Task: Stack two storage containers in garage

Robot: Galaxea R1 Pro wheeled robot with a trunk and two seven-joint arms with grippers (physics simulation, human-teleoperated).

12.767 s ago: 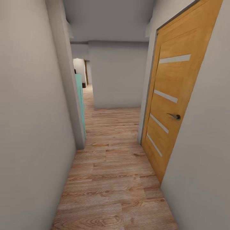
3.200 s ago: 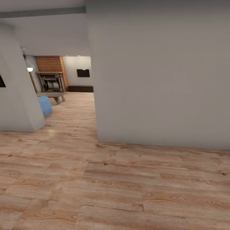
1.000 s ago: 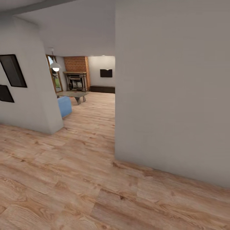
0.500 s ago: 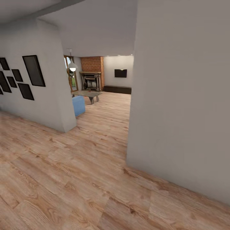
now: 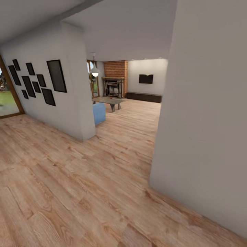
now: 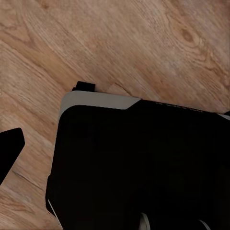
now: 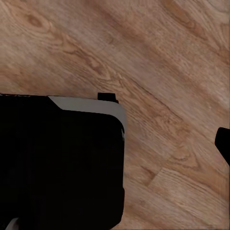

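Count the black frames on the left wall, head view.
9 visible: one large frame nearest the wall's corner, the other eight clustered beyond it toward the glass door, e.g.. More may be hidden.

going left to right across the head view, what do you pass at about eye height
glass door → black picture frames on the wall → hanging lamp → brick fireplace → dark wall panel → near grey wall

Light wood plank floor [image 5: 85, 185], grey wall [image 5: 209, 113], black frames [image 5: 56, 75], brick fireplace [image 5: 115, 82], blue sofa [image 5: 99, 113], pendant lamp [image 5: 95, 72]
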